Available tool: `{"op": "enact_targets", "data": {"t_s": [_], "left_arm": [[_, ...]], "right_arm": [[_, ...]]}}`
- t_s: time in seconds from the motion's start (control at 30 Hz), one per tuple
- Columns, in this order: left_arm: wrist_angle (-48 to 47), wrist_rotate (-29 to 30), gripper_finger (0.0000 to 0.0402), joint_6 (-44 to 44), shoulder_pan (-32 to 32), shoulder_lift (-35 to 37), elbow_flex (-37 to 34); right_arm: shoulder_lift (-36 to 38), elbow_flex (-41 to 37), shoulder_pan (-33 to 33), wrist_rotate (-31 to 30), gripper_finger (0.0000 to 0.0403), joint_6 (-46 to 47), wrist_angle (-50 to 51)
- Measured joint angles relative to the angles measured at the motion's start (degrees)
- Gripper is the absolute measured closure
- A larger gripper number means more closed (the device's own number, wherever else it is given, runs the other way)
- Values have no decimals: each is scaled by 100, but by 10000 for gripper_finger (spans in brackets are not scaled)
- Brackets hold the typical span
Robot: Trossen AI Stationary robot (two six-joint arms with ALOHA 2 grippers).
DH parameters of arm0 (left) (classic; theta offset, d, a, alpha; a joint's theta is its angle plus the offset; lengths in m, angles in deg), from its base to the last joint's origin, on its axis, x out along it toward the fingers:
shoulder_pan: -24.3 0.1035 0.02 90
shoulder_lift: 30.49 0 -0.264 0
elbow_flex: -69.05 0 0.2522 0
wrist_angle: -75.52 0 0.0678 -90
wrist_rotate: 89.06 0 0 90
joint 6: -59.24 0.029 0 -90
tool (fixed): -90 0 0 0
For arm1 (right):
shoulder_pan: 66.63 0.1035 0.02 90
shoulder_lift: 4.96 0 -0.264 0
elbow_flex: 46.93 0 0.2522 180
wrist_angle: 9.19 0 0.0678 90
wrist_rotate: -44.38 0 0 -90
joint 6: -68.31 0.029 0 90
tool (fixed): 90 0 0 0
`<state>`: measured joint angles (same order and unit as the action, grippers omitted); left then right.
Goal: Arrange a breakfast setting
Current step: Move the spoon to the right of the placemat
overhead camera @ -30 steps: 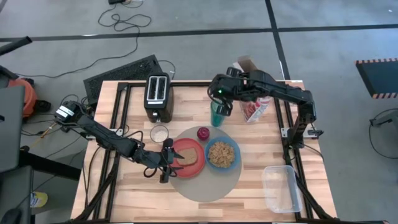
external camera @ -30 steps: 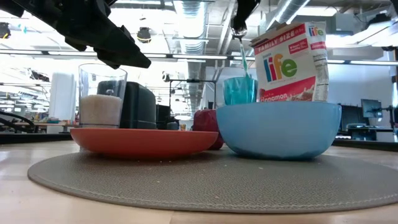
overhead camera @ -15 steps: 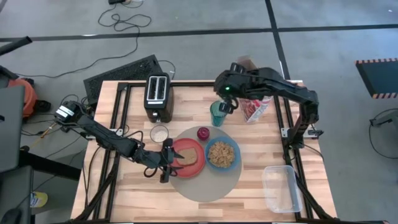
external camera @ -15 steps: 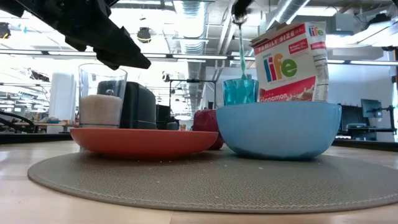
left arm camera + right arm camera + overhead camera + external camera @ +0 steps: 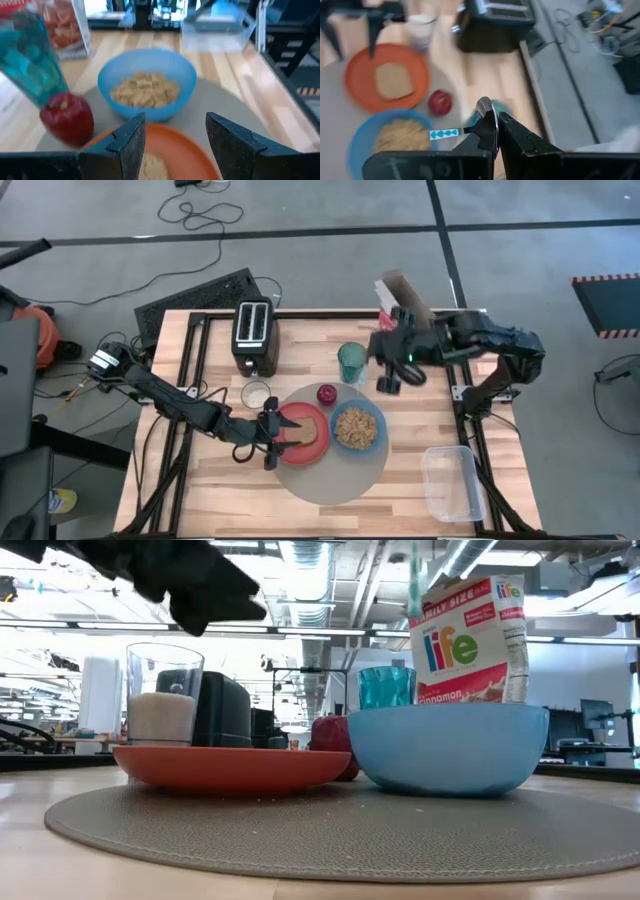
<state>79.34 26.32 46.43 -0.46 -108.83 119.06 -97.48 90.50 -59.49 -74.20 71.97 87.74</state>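
Looking down from above, I see one round mat (image 5: 330, 450) in the middle of the table (image 5: 420, 430), carrying one orange plate (image 5: 303, 433) and one blue bowl (image 5: 357, 428) side by side. One toast slice (image 5: 303, 431) lies on the plate, and the bowl holds cereal. One red apple (image 5: 327, 393) sits at the mat's far edge, with one teal cup (image 5: 351, 362) just beyond it and one small glass (image 5: 256, 394) off the mat beside the plate. One black toaster (image 5: 254, 336) and one cereal box (image 5: 400, 305) stand at the back, and one clear tub (image 5: 448, 482) rests near the front right corner.

My right gripper (image 5: 495, 131) is clenched on the one spoon (image 5: 470, 131), pinching it near its bowl end, up in the air to the right of the cup. My left gripper (image 5: 175, 140) hangs released over the left edge of the plate, fingers apart, holding nothing.

The risk I judge greatest: the spoon is held thin and near one end, so it may swivel or slip as I swing it toward the mat. Coming in low, I might also clip the cup or nudge the bowl and spill cereal. My two arms could crowd each other over the plate.
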Motion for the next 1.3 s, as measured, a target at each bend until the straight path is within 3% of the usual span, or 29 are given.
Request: {"op": "enact_targets", "data": {"t_s": [0.3,0.83,1.1,1.3], "left_arm": [[412,92,208,-154,16,-13,2],[1059,-87,208,-1040,-118,-977,2],[1023,-73,208,-1290,-391,-992,2],[1016,-81,208,-1319,-445,-992,2]], "right_arm": [[768,-2101,786,37,365,415,-1147],[1946,-4147,1859,448,370,2609,-1565],[2219,-5282,2051,677,370,3288,-2035],[2852,-6398,1912,1094,370,3644,-2879]]}}
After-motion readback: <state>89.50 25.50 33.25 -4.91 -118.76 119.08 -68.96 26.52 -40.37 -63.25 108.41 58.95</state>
